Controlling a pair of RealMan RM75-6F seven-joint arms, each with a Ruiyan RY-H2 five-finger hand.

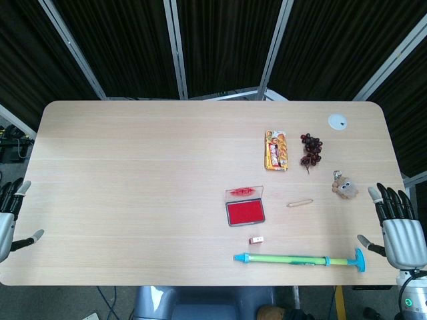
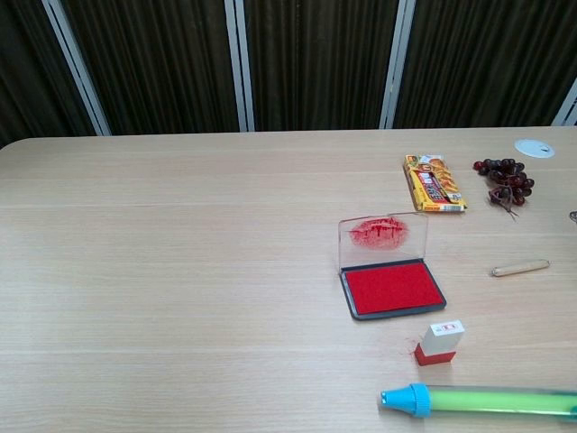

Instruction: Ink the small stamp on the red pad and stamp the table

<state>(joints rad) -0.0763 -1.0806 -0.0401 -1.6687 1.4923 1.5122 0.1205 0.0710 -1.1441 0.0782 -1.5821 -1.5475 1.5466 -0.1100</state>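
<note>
The red ink pad (image 1: 245, 212) (image 2: 393, 288) lies open on the table, its clear lid standing up behind it with red smears. The small stamp (image 1: 256, 240) (image 2: 440, 341), white with a red base, lies on the table just in front of the pad; a faint red mark shows beside it. My right hand (image 1: 397, 227) hovers at the table's right edge, fingers spread, holding nothing. At the left edge my left hand (image 1: 9, 217) is likewise open and empty. Both hands are far from the stamp. Neither hand shows in the chest view.
A green and blue tube-shaped toy (image 1: 300, 259) (image 2: 487, 400) lies along the front edge. A wooden stick (image 1: 299, 203) (image 2: 520, 267), a snack packet (image 1: 276, 150) (image 2: 434, 184), dark grapes (image 1: 311, 149) (image 2: 507, 179), a fuzzy keychain (image 1: 344, 187) and a white disc (image 1: 338, 121) lie to the right.
</note>
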